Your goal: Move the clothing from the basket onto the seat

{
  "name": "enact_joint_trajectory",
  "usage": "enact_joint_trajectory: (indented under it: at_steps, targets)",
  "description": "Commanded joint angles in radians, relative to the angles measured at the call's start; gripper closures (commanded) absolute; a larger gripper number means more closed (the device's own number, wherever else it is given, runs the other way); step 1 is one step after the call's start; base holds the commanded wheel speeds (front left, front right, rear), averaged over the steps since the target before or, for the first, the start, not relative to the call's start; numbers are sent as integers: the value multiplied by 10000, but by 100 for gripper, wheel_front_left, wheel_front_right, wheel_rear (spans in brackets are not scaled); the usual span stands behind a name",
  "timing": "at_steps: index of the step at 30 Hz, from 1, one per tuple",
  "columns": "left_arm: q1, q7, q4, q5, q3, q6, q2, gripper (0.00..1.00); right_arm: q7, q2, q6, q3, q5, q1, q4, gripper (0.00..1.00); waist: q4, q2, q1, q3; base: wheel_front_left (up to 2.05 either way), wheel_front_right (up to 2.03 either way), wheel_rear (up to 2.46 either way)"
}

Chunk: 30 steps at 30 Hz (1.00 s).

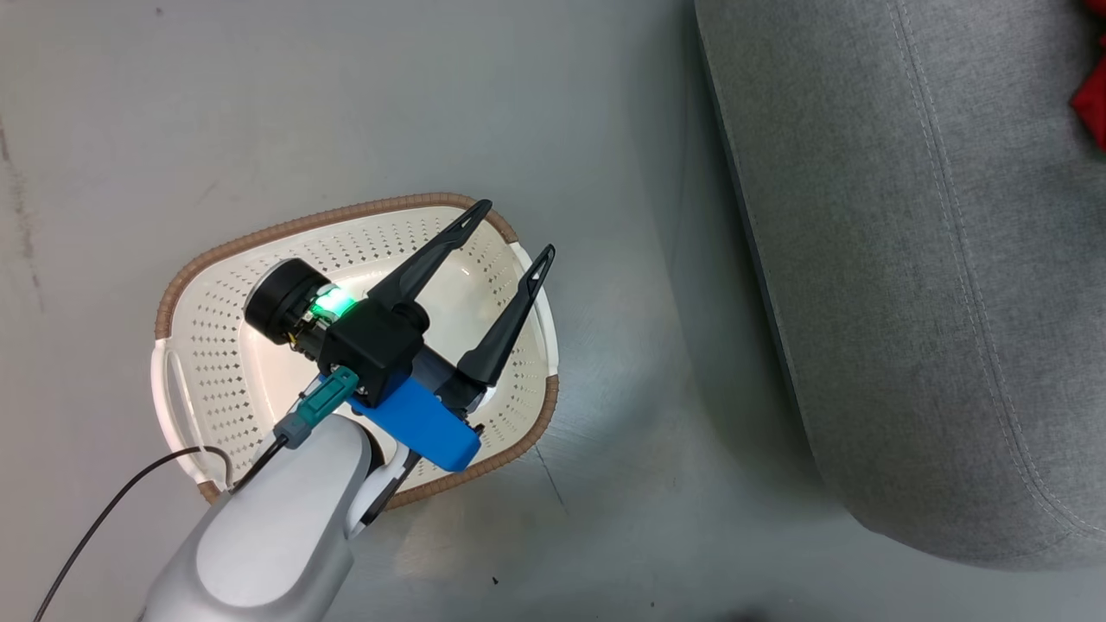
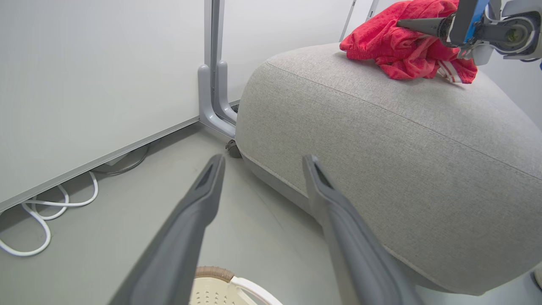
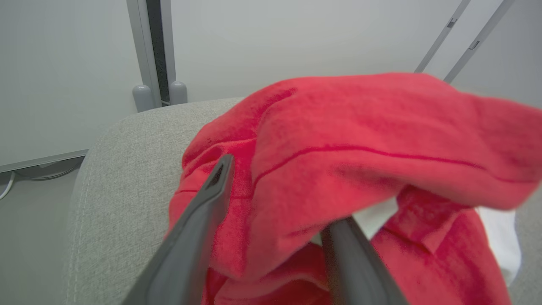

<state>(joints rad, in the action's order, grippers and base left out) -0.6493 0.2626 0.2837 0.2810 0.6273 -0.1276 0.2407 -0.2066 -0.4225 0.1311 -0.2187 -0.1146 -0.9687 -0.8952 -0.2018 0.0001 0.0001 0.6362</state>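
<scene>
Red clothing [image 3: 360, 127] lies heaped on top of the grey seat [image 3: 123, 178], with a white part showing under its folds. The right gripper [image 3: 281, 190] is at the heap, its fingers spread apart and cloth draped between and over them, not pinched. The left gripper [image 1: 517, 229] hangs wide open above the basket [image 1: 216, 363], which stands on the floor [image 1: 346, 86] near the seat, not touching it.

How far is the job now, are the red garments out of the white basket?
Almost finished. Done: the cream perforated plastic basket looks empty where it shows, and the soft red fabric clothing lies on the light grey upholstered seat. In hand: the right gripper stands open, cloth draped over its fingers. Left: likely only drawing it clear.
</scene>
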Motion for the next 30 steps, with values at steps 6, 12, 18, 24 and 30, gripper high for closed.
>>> enact_joint_trajectory:
  at_steps: [6,12,18,24,30]
  targets:
    - [149,33,59,43,-123,-36,34,0,-1,94,-9,-58,115,91,27,0,16,-1,-1,-163,0,0,0]
    - [496,33,172,126,-335,-33,-168,0,-83,247,-7,26,253,492,213,0,80,-1,-1,-679,0,0,0]
    - [1165,33,284,212,-747,-19,-463,0,12,327,-7,563,413,1309,571,0,255,-1,-1,-1745,0,0,0]
    - [2041,33,529,285,-1328,-2,-804,0,110,402,-7,1080,218,2463,1365,0,524,-1,-1,-3035,0,0,0]
    - [2970,31,799,350,-1916,-6,-1112,0,302,370,-9,1443,-72,4007,2509,0,1008,-1,-1,-4286,0,0,0]
